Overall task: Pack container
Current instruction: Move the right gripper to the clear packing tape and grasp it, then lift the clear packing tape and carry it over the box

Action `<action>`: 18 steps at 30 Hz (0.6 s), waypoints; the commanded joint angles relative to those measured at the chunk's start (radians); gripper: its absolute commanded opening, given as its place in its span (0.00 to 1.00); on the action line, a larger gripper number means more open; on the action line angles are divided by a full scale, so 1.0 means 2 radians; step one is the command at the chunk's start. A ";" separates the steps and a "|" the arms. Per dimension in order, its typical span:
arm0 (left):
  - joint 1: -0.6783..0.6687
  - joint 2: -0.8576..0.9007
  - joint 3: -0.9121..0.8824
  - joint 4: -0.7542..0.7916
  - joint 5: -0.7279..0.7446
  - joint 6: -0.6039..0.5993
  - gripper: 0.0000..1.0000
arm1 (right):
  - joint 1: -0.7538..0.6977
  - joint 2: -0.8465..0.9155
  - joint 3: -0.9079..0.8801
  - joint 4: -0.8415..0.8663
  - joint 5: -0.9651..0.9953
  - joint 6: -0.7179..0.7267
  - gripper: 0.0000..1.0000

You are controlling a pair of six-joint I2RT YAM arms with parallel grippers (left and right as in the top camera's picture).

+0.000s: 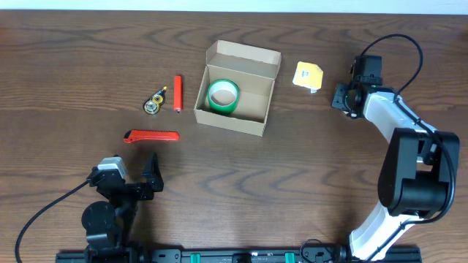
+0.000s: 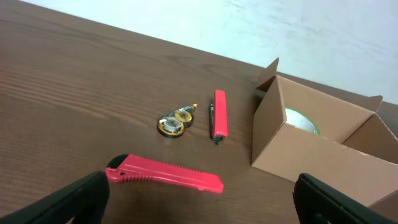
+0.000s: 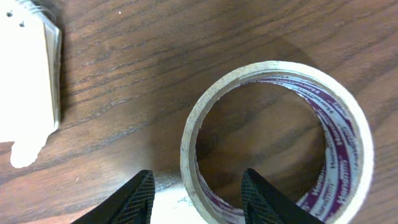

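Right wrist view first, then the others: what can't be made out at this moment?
- Right wrist: the tape roll runs off the bottom edge. It is unclear whether the fingers of the right gripper touch it.
- Right wrist: the paper pad is cut off by the left edge.
- Overhead: that roll is hidden under the right wrist.
- Left wrist: the green tape shows only as a sliver behind the container wall.

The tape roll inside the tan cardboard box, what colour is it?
Green. The round tape roll shows best in the overhead view.
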 commanded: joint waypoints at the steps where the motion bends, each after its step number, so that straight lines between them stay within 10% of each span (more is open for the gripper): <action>1: 0.003 -0.003 -0.013 -0.003 -0.005 0.000 0.95 | -0.001 0.018 -0.004 0.003 -0.003 -0.008 0.47; 18: 0.003 -0.003 -0.013 -0.003 -0.005 0.000 0.95 | -0.001 0.017 0.018 -0.008 -0.011 -0.007 0.05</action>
